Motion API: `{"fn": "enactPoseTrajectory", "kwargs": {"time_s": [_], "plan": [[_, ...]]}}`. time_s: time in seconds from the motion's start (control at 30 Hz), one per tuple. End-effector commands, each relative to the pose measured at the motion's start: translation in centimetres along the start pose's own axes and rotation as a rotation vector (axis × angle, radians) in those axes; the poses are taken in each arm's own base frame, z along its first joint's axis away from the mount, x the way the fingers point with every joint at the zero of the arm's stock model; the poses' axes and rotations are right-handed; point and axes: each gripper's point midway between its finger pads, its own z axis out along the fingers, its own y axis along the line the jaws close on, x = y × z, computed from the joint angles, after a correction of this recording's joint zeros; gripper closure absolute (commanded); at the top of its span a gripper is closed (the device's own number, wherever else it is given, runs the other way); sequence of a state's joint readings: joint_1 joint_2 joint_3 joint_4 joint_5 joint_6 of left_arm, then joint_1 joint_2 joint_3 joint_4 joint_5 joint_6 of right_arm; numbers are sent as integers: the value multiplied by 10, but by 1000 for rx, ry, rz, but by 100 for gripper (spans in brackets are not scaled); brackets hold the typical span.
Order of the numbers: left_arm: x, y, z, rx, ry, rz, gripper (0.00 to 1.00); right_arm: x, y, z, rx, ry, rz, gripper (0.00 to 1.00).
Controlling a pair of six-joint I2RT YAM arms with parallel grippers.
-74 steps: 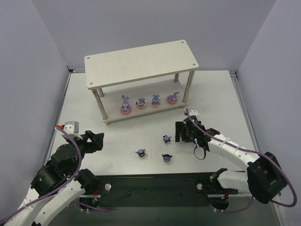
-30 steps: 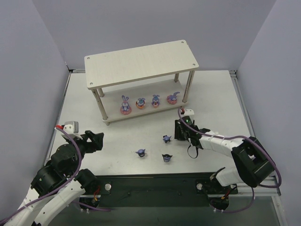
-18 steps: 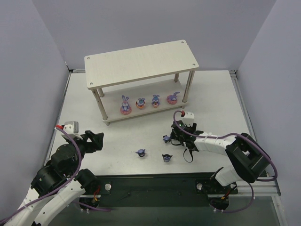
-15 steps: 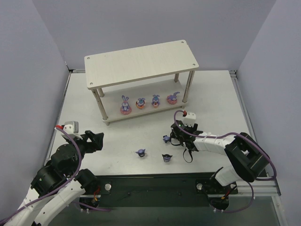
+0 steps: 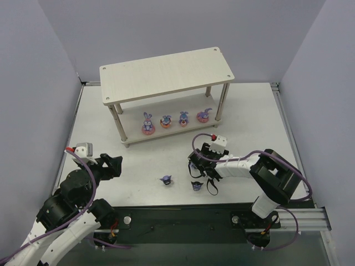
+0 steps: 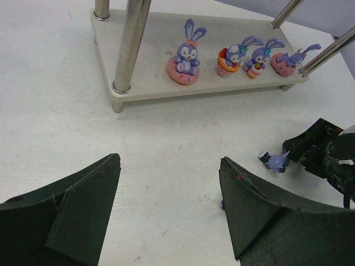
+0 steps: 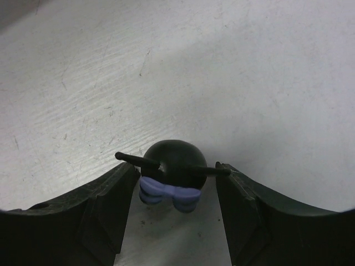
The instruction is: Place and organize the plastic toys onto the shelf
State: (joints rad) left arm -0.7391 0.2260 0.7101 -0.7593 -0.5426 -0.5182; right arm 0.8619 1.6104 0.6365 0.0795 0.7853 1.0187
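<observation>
The beige shelf [image 5: 166, 72] stands at the back, with several purple-blue bunnies [image 5: 147, 124] in a row on its lower board [image 6: 150, 83]. Two dark pointed-ear toys [image 5: 166, 179] [image 5: 197, 185] stand on the table in front. A third dark toy [image 7: 175, 158], with a purple bow, sits on the table between the fingers of my right gripper [image 7: 177, 167]. The jaws are open, and gaps show beside its round body while its thin ears reach the fingertips. From the left wrist this toy [image 6: 274, 160] shows beside the right gripper [image 6: 324, 152]. My left gripper [image 6: 169, 160] hangs open over bare table at the near left [image 5: 113, 164].
The shelf's metal legs [image 6: 130, 50] rise in front of the bunnies on the left. Grey walls close the table on three sides. The black base rail [image 5: 183, 216] runs along the near edge.
My right gripper has moved down to the dark toy nearest the shelf and now straddles it. The left arm has not moved.
</observation>
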Motion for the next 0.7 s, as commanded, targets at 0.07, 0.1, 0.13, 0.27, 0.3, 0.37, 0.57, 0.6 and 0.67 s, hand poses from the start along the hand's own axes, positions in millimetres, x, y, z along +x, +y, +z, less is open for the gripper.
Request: {"fn": "enactPoseTrajectory", "kwargs": {"time_s": [0.07, 0.1, 0.13, 0.27, 0.3, 0.37, 0.57, 0.6, 0.67], "plan": [[-5, -2, 1, 5, -18, -1, 18, 32, -30, -8, 115, 67, -37, 44], [-6, -2, 0, 6, -21, -2, 18, 32, -31, -8, 117, 68, -37, 48], [-5, -2, 0, 5, -19, -1, 18, 32, -31, -8, 117, 66, -36, 50], [-5, -2, 0, 6, -21, -2, 18, 28, -30, -7, 120, 54, -42, 55], [-5, -2, 0, 8, -21, -3, 18, 27, -30, -6, 124, 54, -52, 55], [-5, -2, 1, 5, -19, -1, 18, 24, -29, -4, 124, 49, -49, 52], [-6, -2, 0, 7, -22, -5, 18, 24, -26, 2, 111, 60, -54, 44], [-6, -2, 0, 7, -22, -5, 18, 24, -24, 3, 104, 60, -55, 44], [-5, -2, 0, 5, -19, -3, 18, 24, -20, 5, 82, 61, -53, 44]]}}
